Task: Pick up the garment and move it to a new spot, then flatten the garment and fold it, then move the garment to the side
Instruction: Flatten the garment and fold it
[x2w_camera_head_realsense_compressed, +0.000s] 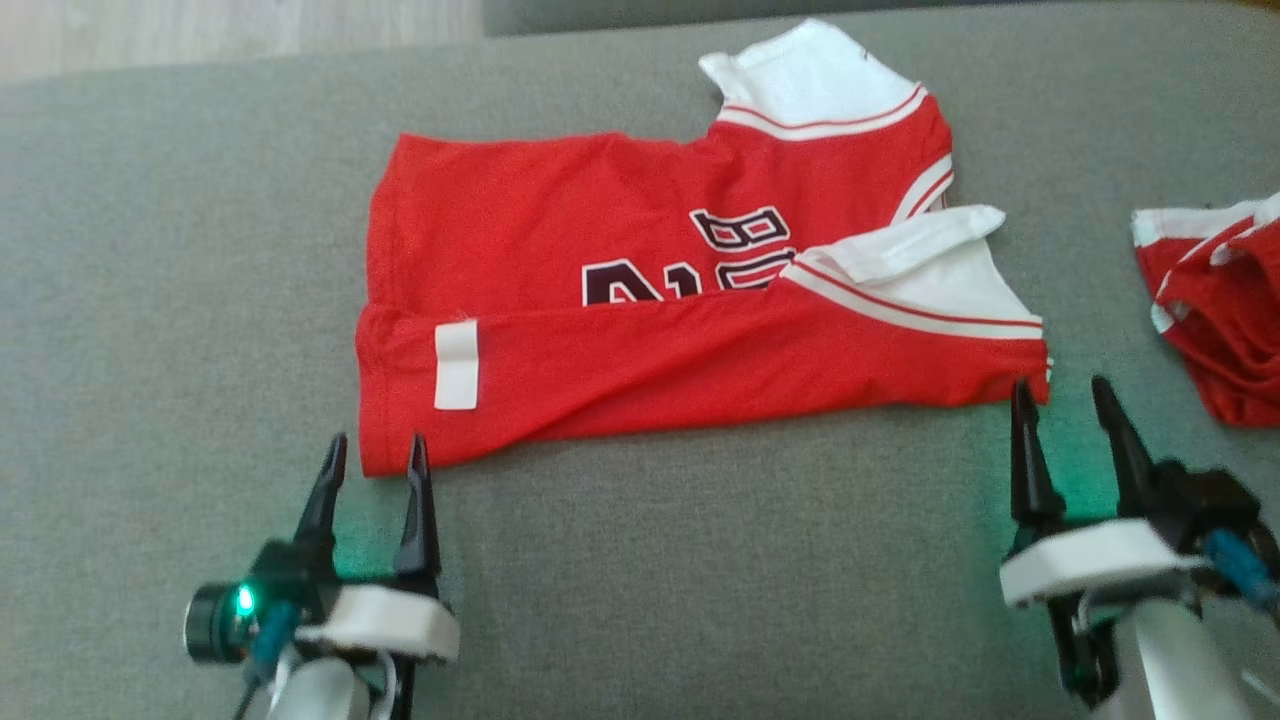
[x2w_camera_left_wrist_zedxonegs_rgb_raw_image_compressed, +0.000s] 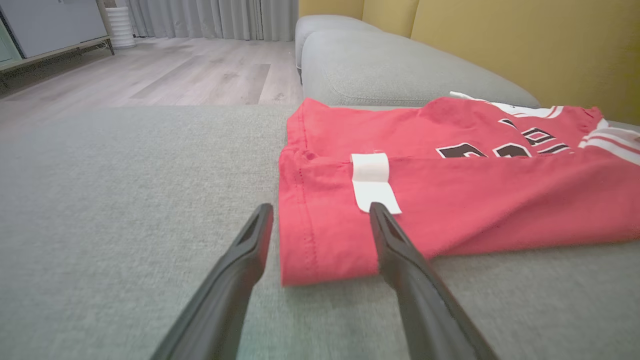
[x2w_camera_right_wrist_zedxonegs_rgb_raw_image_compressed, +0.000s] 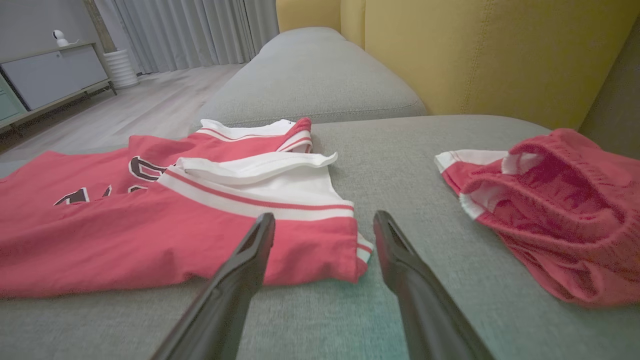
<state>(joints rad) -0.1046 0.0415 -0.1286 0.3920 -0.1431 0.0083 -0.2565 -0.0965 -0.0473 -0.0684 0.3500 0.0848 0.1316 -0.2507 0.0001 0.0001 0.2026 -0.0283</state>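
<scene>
Left claw (x2w_camera_head_realsense_compressed: 378, 442) straddles the folded garment's (x2w_camera_head_realsense_compressed: 560, 220) near corner.

Soft, even indoor light, moderately bright, with only faint shadows. A green glow tints the grey sofa (x2w_camera_head_realsense_compressed: 700, 580) beside the left tool (x2w_camera_head_realsense_compressed: 377, 447) and the right tool (x2w_camera_head_realsense_compressed: 1060, 388) — a small green lamp (x2w_camera_head_realsense_compressed: 243, 600) shines on the left one. The head view is slightly hazy. Both wrist views bend at the edges, with the near fingers (x2w_camera_left_wrist_zedxonegs_rgb_raw_image_compressed: 425, 300) blurred.
</scene>
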